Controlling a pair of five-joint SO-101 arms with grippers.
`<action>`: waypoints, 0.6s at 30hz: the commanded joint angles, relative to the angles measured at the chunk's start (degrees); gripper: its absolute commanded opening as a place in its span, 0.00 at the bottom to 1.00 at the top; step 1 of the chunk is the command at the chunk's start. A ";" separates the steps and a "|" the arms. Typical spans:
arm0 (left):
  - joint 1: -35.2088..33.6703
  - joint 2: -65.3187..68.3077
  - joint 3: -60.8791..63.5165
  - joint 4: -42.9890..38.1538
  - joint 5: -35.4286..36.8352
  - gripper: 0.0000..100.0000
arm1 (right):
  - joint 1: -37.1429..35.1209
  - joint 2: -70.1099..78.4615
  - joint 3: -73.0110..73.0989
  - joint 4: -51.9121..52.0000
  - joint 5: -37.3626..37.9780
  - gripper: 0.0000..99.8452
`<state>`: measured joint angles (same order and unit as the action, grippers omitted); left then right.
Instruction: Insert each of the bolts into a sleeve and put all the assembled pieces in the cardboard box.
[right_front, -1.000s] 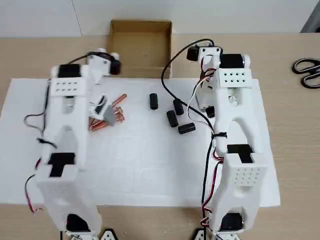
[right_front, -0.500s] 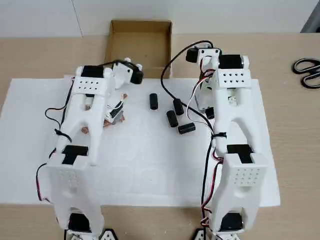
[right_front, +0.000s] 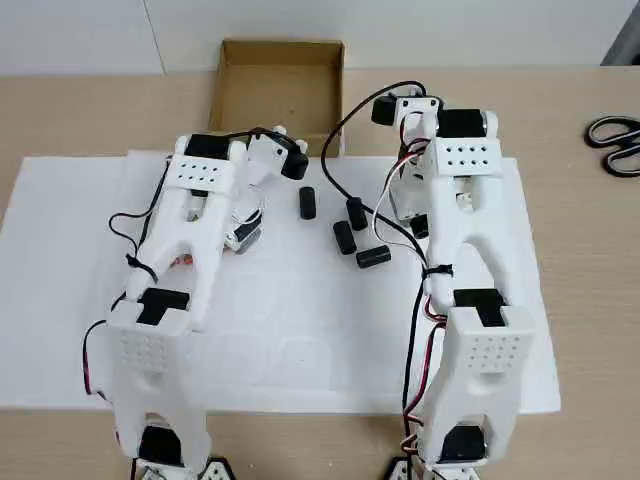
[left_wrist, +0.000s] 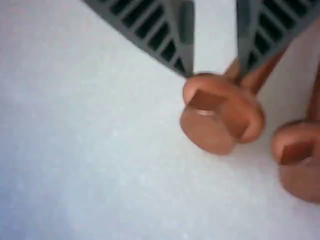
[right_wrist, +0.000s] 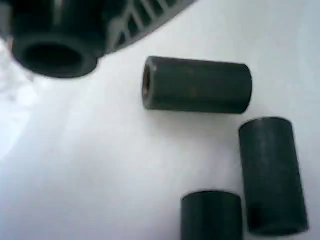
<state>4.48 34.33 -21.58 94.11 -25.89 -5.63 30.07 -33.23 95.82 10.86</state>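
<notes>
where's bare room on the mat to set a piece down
Bare: the white mat in its near middle between the arms, and its left end. Crowded: around the sleeves and bolts farther back.

Legible text, all views: none.
Brown cardboard box (right_front: 281, 95): inner floor and walls plain, no print readable.
White foam sheet (right_front: 300, 330), in front of the box: no marks or numbers.
Copper-coloured flanged bolt head (left_wrist: 220, 117): no stamp readable.
Black cylindrical sleeve (right_wrist: 197, 84): no lettering readable.
</notes>
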 joint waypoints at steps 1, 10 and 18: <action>0.26 -0.18 -1.45 -0.88 -1.23 0.07 | 0.13 -4.70 -0.35 0.57 0.26 0.00; 0.26 -0.18 -1.45 -0.97 -2.81 0.13 | 0.13 -4.70 -0.35 0.66 0.26 0.00; 0.09 -0.26 -1.45 -0.70 -5.36 0.13 | 0.13 -4.70 -0.35 0.66 0.18 0.00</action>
<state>4.48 34.33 -21.58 93.93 -30.20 -5.63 30.07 -33.23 95.82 10.86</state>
